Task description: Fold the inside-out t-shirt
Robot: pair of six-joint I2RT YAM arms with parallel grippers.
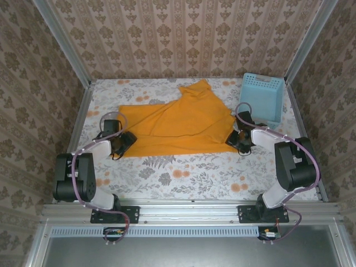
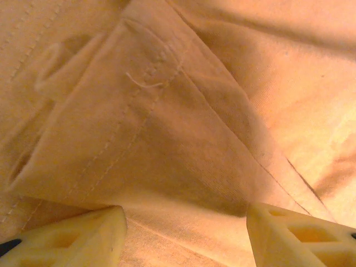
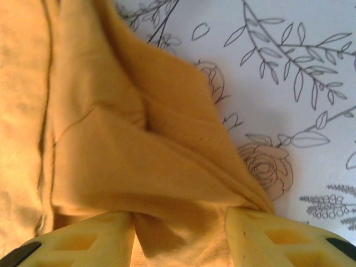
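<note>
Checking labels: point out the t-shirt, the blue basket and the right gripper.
t-shirt [image 1: 178,125], top external view, middle of the cloth.
blue basket [image 1: 261,97], top external view, bare inside floor.
right gripper [image 3: 179,233], right wrist view, midway between fingertips.

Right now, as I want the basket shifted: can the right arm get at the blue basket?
Probably yes: the blue basket sits close beyond the right gripper, nothing blocking, though t-shirt cloth lies between its fingers but isn't gripped.

No legible text, label, brand or number visible
</note>
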